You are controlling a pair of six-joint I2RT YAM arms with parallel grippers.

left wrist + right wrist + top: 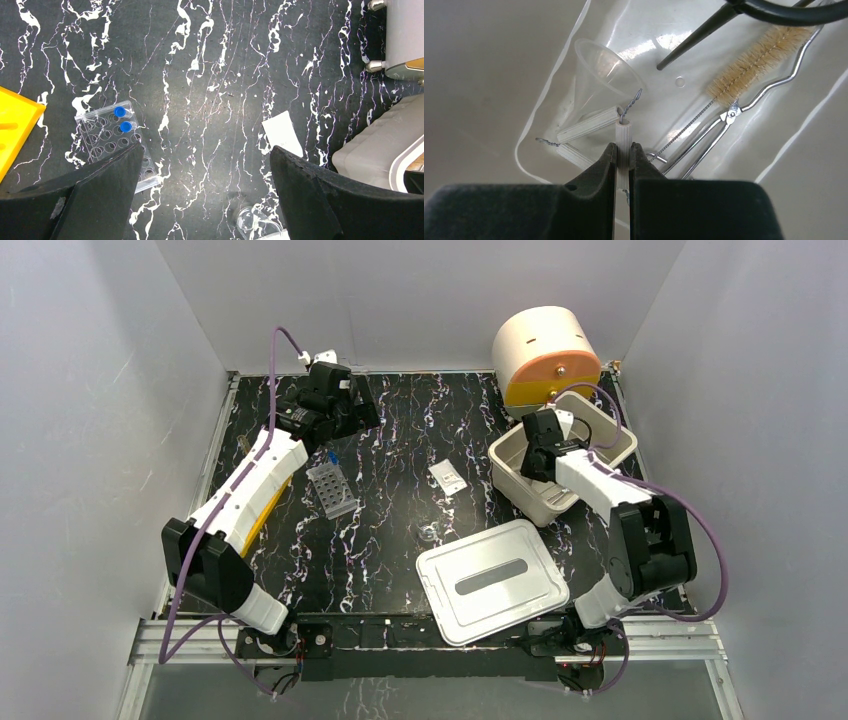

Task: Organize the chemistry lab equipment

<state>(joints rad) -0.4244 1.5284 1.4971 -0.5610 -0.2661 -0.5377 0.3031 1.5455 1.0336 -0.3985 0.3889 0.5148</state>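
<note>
My right gripper [623, 152] reaches down into the beige bin [520, 490] and is shut on one ribbed tube of the white triangle [623, 132]. Around it in the bin lie a clear funnel [603, 70], a bristle brush [756, 56], metal tongs [719, 131] and a black wire tool [704, 30]. My left gripper [206, 165] hangs open above bare table, with nothing between its fingers. The grey tube rack [107, 140] lies under its left finger and holds two blue-capped tubes [120, 111].
A white packet [282, 132] and a small clear glass piece [255, 225] lie on the black marbled table. The bin's lid [492, 580] rests near the front edge. A white and orange drum [545, 355] stands behind the bin. A yellow item [15, 125] sits at left.
</note>
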